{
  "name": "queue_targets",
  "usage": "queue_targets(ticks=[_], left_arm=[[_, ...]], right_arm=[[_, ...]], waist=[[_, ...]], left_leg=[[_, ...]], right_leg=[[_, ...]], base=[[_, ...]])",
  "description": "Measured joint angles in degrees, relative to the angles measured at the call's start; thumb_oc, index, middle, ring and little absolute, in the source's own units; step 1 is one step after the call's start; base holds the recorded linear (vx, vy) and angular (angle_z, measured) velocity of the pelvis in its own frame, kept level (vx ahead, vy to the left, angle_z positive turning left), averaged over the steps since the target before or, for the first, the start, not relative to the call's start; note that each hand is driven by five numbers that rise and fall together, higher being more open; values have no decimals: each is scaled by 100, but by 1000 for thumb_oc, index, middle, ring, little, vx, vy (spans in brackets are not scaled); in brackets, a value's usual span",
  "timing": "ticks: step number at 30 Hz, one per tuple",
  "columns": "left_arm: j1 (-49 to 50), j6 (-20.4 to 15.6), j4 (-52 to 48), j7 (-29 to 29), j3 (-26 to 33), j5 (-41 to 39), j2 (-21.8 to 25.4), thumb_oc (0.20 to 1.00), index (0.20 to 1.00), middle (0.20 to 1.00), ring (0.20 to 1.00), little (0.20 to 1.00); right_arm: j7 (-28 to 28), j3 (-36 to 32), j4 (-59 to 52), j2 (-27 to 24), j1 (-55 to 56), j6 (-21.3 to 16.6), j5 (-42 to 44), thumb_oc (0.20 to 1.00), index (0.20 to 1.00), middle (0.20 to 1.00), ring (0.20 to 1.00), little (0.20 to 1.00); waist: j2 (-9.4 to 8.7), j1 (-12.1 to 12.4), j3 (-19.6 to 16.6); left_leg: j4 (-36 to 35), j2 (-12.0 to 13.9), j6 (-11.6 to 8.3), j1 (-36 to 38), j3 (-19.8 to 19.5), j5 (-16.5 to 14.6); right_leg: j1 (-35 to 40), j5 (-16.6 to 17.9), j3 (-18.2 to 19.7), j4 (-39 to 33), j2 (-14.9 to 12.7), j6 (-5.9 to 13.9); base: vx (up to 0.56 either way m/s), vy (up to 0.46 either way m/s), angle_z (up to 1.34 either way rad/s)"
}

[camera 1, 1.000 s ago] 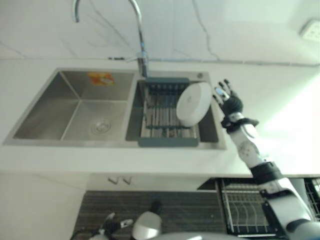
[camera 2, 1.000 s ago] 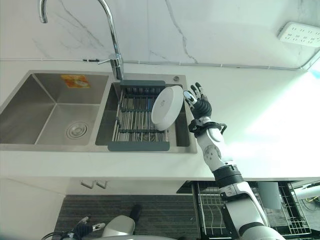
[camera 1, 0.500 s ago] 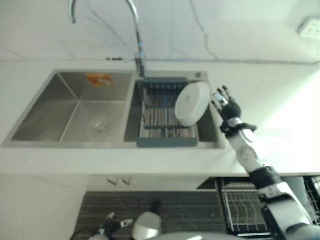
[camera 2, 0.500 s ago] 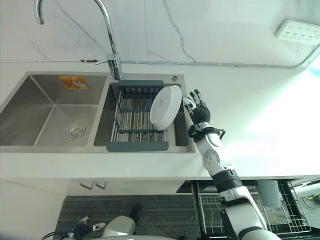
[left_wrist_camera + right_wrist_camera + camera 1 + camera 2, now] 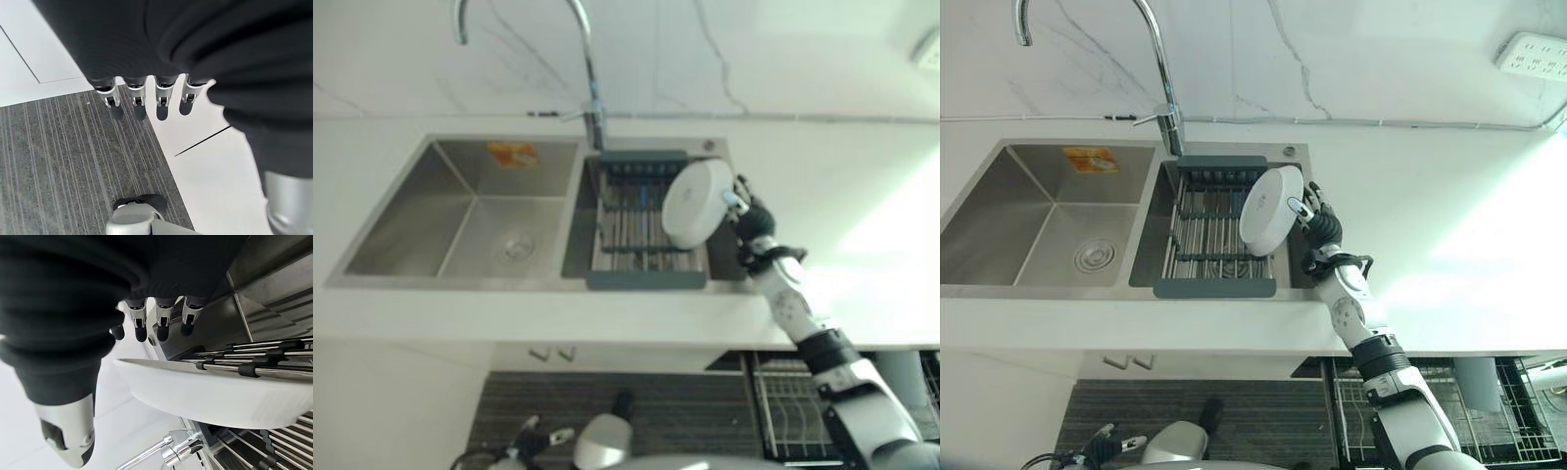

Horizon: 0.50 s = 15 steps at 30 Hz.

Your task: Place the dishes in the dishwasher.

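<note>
A white dish (image 5: 698, 203) stands on edge at the right end of a grey drying rack (image 5: 625, 233) set in the sink's right basin. My right hand (image 5: 1322, 227) is at the dish's right rim. In the right wrist view its straight fingers (image 5: 159, 318) reach past one side of the dish (image 5: 220, 396) and the thumb (image 5: 68, 431) lies on the other, not closed on it. My left hand (image 5: 146, 93) hangs low over the floor with straight fingers, away from the counter. The dishwasher's open wire basket (image 5: 1356, 411) shows under the counter at the lower right.
A tall curved faucet (image 5: 587, 69) rises behind the rack. The left basin (image 5: 460, 220) holds only a drain and an orange sticker. White countertop (image 5: 1449, 245) stretches to the right of the sink, with a socket strip (image 5: 1533, 54) on the wall. Striped grey floor (image 5: 58, 161) lies below.
My right hand has moved slightly down from just beside the dish to its rim, with fingers and thumb now either side of it. The dish stays in the rack.
</note>
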Motion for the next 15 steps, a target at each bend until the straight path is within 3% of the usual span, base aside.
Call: queue_targets(ticks=[15], left_arm=[[-1,-3,0,-1,-7,0,0,1000,1000,1000,1000,1000]], right_arm=[[0,8,270,66,-3,5,0,1000,1000,1000,1000,1000]], waist=[[2,20,2]], left_leg=[[-1,-1,20,-7,10,-5]], right_leg=[[90,0,-146,0,-5,0]], base=[[3,9,5]])
